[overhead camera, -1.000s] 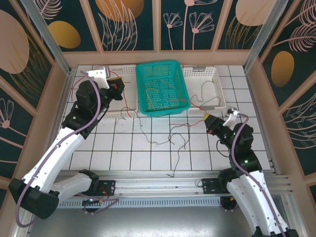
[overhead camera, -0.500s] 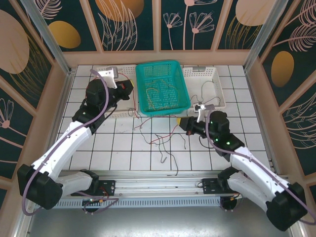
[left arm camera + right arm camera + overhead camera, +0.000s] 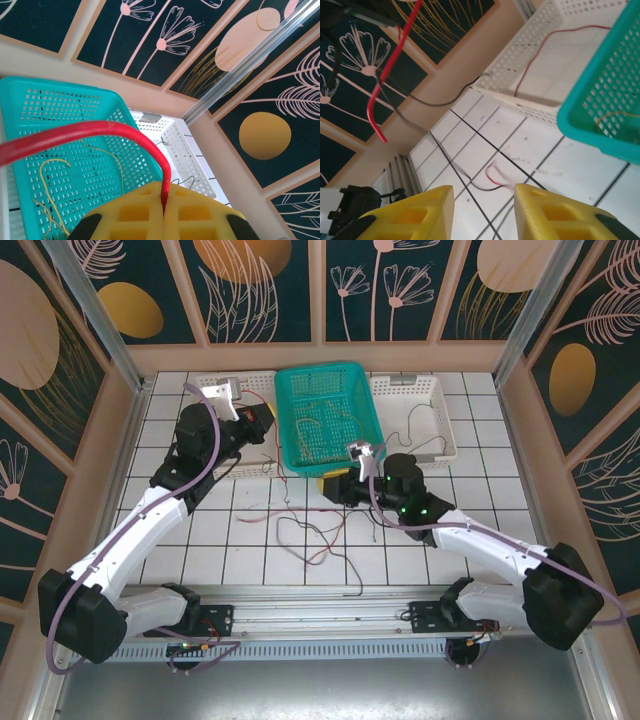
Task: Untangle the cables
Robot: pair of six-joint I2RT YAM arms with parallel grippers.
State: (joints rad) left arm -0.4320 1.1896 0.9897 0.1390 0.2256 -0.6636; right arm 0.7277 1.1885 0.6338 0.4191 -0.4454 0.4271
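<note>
Nearest me, just past the arm bases, the white tiled table carries a loose snarl of the cables. Thin red and black strands loop over one another across the middle tiles, and one dark end trails toward the near edge.

A little further in, the right gripper is raised, just in front of the teal basket. Its wrist view shows the yellow fingers standing apart and holding nothing, with a short red strand on the tiles beyond.

The left arm reaches over the left white basket and hides much of it. A red strand lies inside that basket.

The left gripper hangs raised beside the teal basket's left wall, its pads pressed together on the red cable. The cable arches up out of them, then drops toward the snarl.

Further back, yellow-tan wires curl in the teal basket, and a black wire lies in the right white basket. Behind stand dark wall panels painted with flowers.
</note>
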